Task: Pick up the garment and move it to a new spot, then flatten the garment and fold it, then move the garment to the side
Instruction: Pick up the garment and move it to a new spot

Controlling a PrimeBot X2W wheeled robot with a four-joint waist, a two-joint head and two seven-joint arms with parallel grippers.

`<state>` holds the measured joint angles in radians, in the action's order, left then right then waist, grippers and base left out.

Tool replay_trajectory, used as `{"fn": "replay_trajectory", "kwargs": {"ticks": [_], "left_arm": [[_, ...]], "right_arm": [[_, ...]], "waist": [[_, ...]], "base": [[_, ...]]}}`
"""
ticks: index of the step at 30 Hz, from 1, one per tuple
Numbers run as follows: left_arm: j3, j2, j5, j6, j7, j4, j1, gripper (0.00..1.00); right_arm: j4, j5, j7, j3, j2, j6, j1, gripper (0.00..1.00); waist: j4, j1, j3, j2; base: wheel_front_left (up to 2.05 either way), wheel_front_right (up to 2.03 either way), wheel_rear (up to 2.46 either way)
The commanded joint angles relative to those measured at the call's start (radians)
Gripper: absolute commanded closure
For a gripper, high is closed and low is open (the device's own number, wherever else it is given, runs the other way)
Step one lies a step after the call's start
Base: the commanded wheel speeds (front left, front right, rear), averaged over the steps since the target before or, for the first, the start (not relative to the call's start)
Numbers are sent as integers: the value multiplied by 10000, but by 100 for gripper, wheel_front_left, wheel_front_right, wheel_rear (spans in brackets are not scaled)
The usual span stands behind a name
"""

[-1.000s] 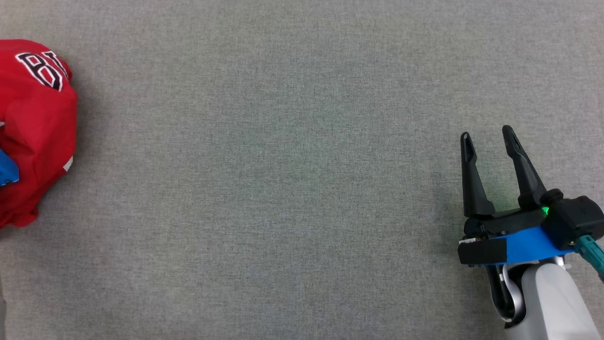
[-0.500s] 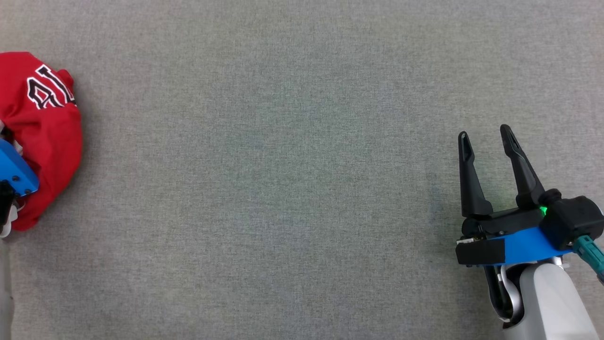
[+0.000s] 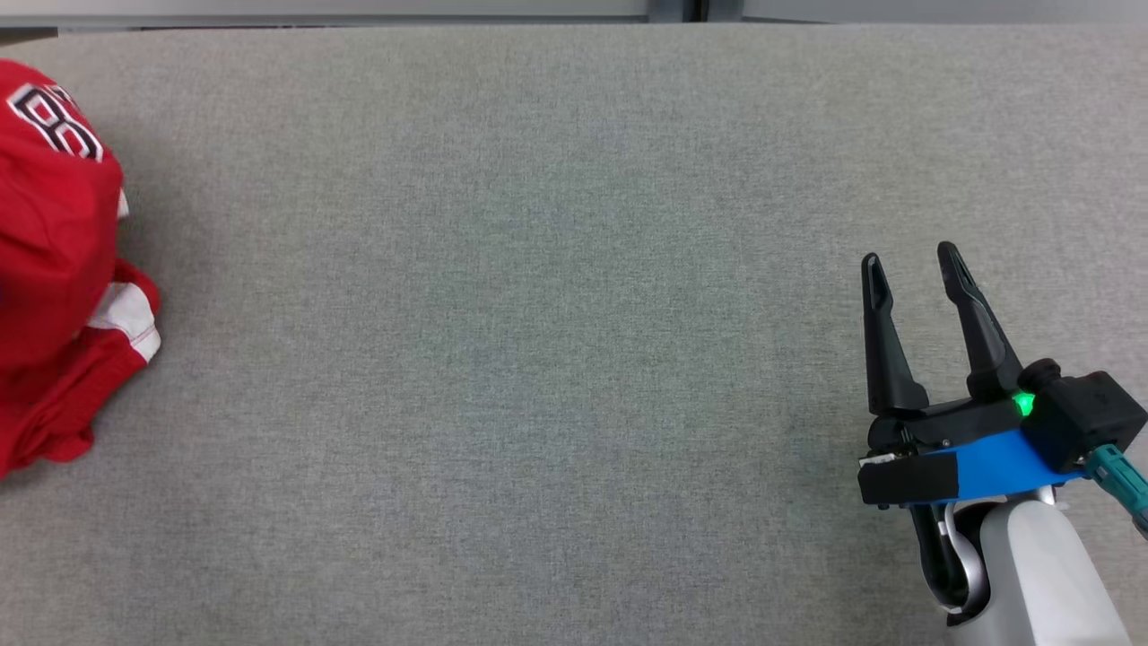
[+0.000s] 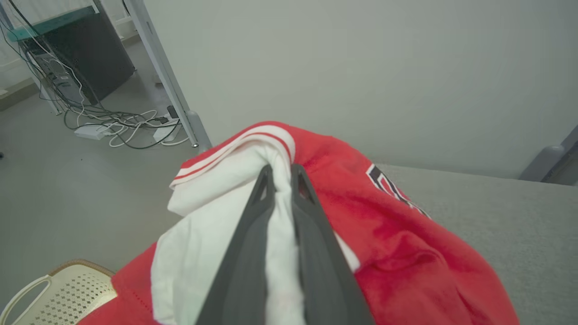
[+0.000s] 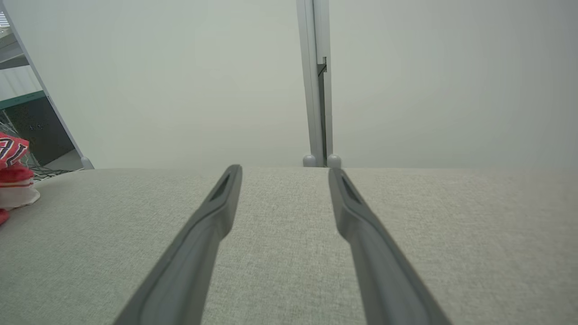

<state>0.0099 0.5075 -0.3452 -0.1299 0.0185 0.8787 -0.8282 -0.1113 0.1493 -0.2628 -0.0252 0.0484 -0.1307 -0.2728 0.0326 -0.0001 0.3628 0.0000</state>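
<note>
Garment, a red jersey with black-and-white lettering, is seen bunched at the left edge of the grey desk. In the left wrist view a white fold of it is pinched between the nearly closed fingers of the left gripper, with a cream basket and loose cables seen on the floor beyond. The right gripper is held at the near right, well apart from the cloth, its fingers spread over bare desk. Compared with a second ago, the bundle has been reshaped: different lettering is turned up and a white-trimmed hem is now shown on its right side. The right gripper's spread is unchanged, and the desk's far edge has been brought into the head view by a camera shift.
</note>
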Motion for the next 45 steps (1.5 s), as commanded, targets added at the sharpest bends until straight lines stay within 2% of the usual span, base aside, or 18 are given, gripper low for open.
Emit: {"fn": "replay_trajectory", "kwargs": {"ticks": [1, 9, 18, 23, 32, 39, 45], "left_arm": [[-120, 108, 123, -7, -355, -174, -317, 100], [-682, 25, 506, 99, -1129, -1433, -1167, 100], [-1343, -247, 834, 191, -538, -3860, -2044, 100], [-1873, -679, 849, 137, -49, -4894, -2372, 100], [-3391, -1575, 919, 39, 290, -5637, -2647, 100], [-4326, -1794, 774, -14, 114, -5795, -1908, 100], [-4863, -2032, 503, 7, -239, -5805, -494, 100]], "right_arm": [[-60, 106, -31, -26, 37, -1, -10, 0], [-151, 516, -31, -15, 38, -1, 99, 0], [-180, 1062, -31, -91, 38, -1, 36, 0], [-178, 1287, -33, -65, 35, -2, -11, 0], [-159, 1665, -33, -111, 36, -2, -121, 0], [-125, 1783, -31, -90, 35, -2, -104, 0], [-151, 1713, -31, -41, 36, -1, -16, 0]], "waist": [[-99, 1, -166, 0], [-486, 1, -709, 0], [-1606, 1, -877, 0], [-2404, 1, -805, 0], [-3503, 1, -578, 0], [-3753, 1, -453, 0], [-3563, 1, -545, 0]], "base": [[0, 0, 0], [0, 0, 0], [0, 0, 0], [0, 0, 0], [0, 0, 0], [0, 0, 0], [0, 0, 0]]}}
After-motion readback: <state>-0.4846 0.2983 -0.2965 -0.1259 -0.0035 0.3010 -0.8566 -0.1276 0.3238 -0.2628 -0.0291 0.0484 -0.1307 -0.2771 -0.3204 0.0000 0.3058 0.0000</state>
